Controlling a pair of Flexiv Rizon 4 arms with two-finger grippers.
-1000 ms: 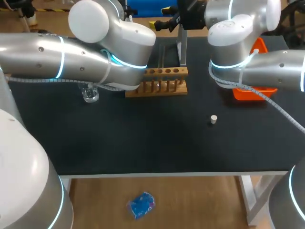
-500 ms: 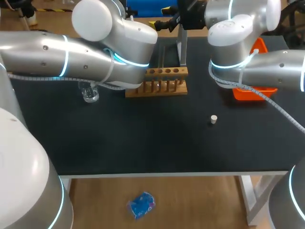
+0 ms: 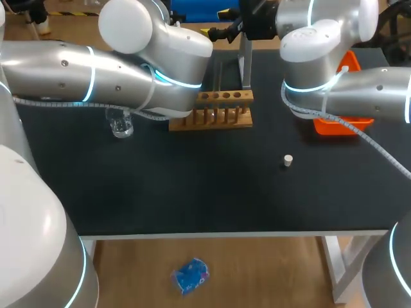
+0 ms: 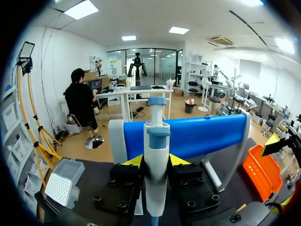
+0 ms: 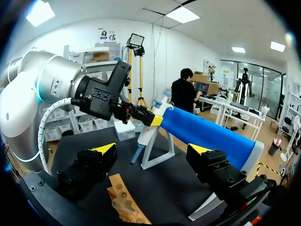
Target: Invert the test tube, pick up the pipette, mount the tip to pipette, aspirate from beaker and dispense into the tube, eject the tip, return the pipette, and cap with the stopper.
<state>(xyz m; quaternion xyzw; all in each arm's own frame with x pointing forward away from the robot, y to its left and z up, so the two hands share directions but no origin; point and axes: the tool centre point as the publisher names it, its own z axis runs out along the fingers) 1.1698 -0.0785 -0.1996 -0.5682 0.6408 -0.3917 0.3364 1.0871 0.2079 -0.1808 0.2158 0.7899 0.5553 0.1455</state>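
My left gripper (image 4: 156,161) is shut on the white and blue pipette (image 4: 156,155), which stands upright between its yellow tips. In the right wrist view the left gripper (image 5: 153,120) holds the pipette (image 5: 142,136) beside the white stand (image 5: 157,150). My right gripper (image 5: 152,149) is open wide and empty, facing the stand, with the wooden rack (image 5: 123,197) under it; a clear tube (image 5: 123,205) seems to sit in the rack. In the head view the right gripper (image 3: 219,22) is above and behind the rack (image 3: 221,108). The beaker (image 3: 120,126) and white stopper (image 3: 288,160) stand on the table.
An orange bin (image 3: 343,123) sits at the right behind my right arm. A tip box (image 4: 63,181) lies to one side of the left gripper. The stand's upright (image 3: 246,61) rises behind the rack. My left arm (image 3: 128,70) spans the back left above the beaker.
My left arm has shifted slightly to the right in the head view. The right arm, beaker, rack and stopper have not moved.
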